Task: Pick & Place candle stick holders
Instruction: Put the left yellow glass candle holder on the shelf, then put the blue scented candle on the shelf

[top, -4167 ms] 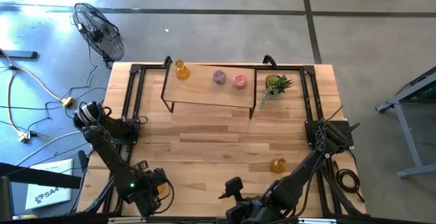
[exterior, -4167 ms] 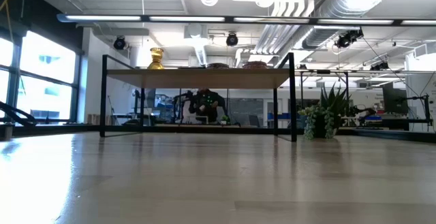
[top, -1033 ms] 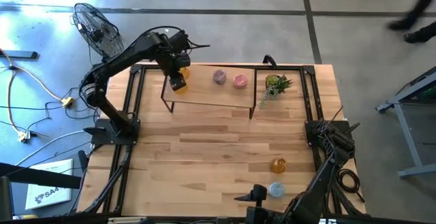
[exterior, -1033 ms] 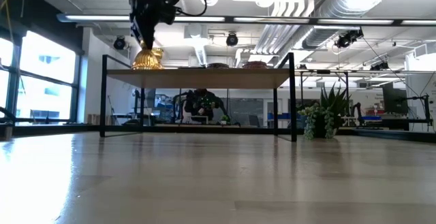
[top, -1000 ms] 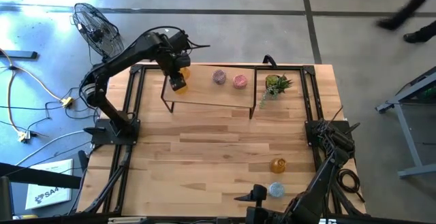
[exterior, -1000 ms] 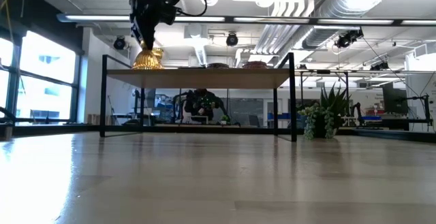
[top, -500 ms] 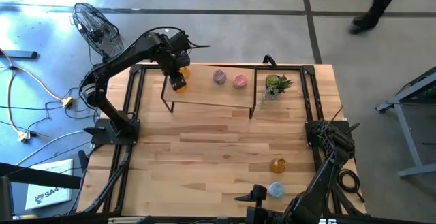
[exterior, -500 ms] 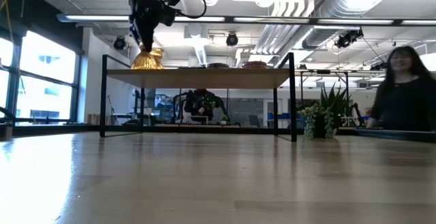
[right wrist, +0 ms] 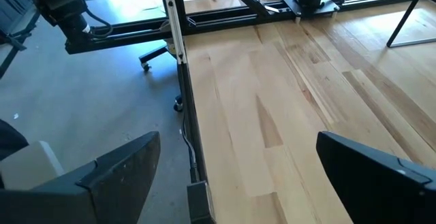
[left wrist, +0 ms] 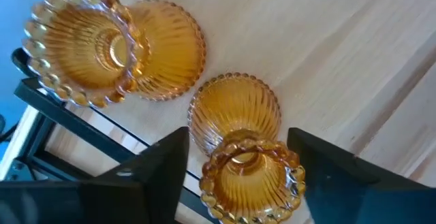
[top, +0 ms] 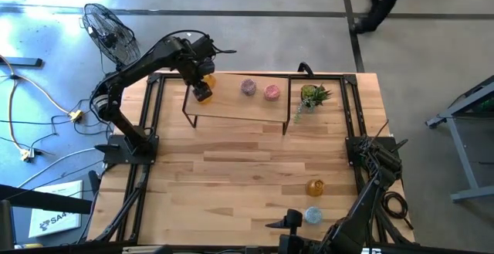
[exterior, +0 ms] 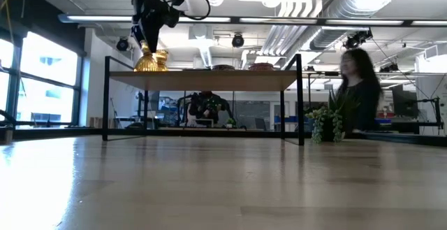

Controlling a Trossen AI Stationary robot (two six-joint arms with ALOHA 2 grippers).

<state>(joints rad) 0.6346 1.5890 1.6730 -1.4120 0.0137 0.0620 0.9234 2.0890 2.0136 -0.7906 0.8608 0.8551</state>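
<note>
The left hand [left wrist: 235, 166] has widened around the amber holder [left wrist: 238, 132].

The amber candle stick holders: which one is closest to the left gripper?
The amber holder on the raised shelf, between the fingers of the left gripper. A second amber holder stands beside it; a third stands on the table near the right arm.

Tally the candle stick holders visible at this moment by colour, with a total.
Amber: 3, two on the raised shelf under the left arm, one on the table
Pink: 1, on the shelf
Purple: 1, on the shelf
Light blue: 1, on the table
Total: 6
</note>
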